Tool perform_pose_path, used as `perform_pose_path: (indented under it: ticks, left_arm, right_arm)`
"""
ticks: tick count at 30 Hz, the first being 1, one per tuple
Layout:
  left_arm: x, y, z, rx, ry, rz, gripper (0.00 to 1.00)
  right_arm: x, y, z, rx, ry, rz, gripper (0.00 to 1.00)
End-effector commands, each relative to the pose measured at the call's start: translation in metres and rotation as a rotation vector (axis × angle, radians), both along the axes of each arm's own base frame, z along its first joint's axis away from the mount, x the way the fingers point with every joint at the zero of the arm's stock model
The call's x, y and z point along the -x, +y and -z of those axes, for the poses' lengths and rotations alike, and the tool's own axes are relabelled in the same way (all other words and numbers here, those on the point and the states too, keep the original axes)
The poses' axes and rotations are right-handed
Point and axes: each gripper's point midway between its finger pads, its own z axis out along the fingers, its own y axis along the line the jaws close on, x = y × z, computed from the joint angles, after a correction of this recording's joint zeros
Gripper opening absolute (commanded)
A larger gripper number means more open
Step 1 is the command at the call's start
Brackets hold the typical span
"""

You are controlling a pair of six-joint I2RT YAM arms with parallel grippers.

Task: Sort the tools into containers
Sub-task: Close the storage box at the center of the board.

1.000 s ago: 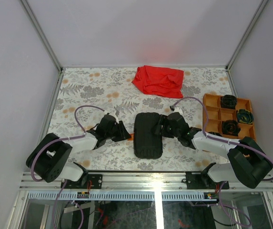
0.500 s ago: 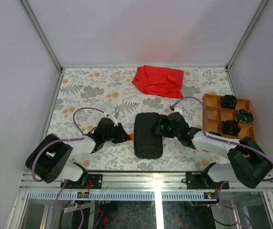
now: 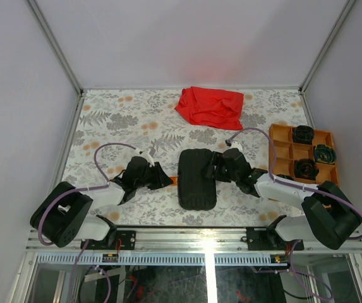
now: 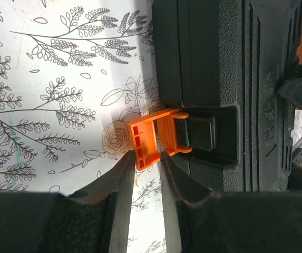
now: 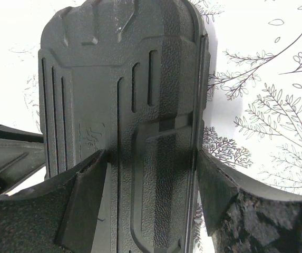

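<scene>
You have a black case of hard plastic, matt, with a pebbled grain and moulded ribs. Its orange latch is smoother plastic with a slight sheen. The orange tray at the right looks like wood. The red cloth is soft, creased fabric. The table has a smooth, flower-printed covering.

Both arms had white links, black joints, purple cables; left hand and right hand were textured black.
</scene>
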Motion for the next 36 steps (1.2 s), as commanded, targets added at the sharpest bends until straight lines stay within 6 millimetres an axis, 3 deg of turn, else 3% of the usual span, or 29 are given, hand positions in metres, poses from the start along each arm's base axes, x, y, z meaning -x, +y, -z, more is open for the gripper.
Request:
perform_pose_path:
  ticks: [1, 36]
  left_arm:
    - [-0.007, -0.023, -0.043, 0.152, -0.114, 0.061, 0.23]
    - [-0.001, -0.031, -0.055, 0.222, -0.125, 0.105, 0.23]
  right_arm:
    - [0.021, -0.026, 0.033, 0.143, 0.092, -0.012, 0.61]
    - [0.022, -0.027, 0.034, 0.141, 0.095, -0.009, 0.62]
